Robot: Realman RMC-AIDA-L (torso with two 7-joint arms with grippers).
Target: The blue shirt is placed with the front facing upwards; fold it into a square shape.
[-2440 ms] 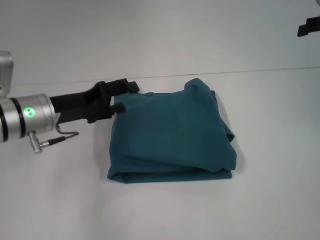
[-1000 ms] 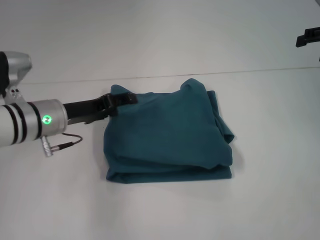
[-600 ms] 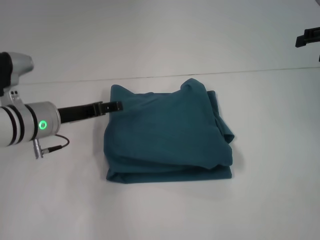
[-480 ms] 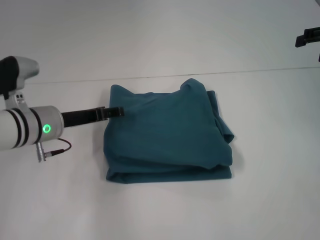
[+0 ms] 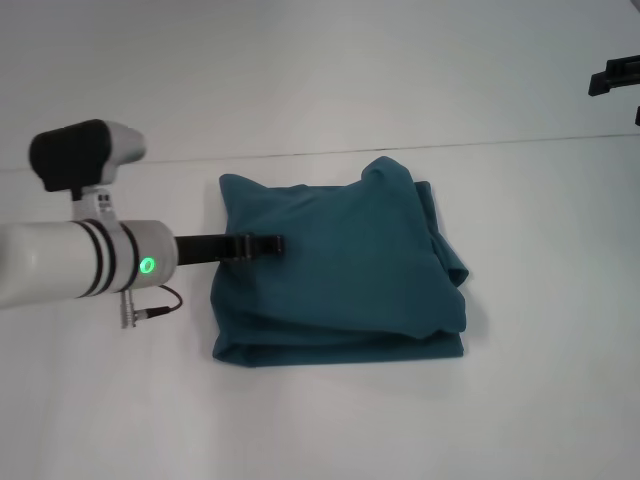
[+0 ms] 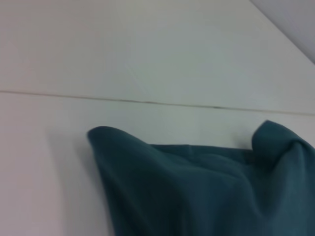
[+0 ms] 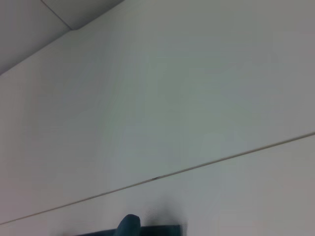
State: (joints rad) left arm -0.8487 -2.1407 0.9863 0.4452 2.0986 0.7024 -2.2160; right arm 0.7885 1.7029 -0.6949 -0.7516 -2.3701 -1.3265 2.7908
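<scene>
Shirt (image 5: 340,275) already a rough square; left claw (image 5: 262,245) over its left part, opening can't tell; right claw (image 5: 612,78) parked far right; next: tidy edges

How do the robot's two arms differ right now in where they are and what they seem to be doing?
The left gripper reaches out low over the blue shirt, its dark tip above the folded cloth's left part; the right gripper sits far off at the head view's upper right edge, away from the shirt. The left arm shows its white body and green light; of the right, only a dark tip shows. Neither plainly holds anything.
</scene>
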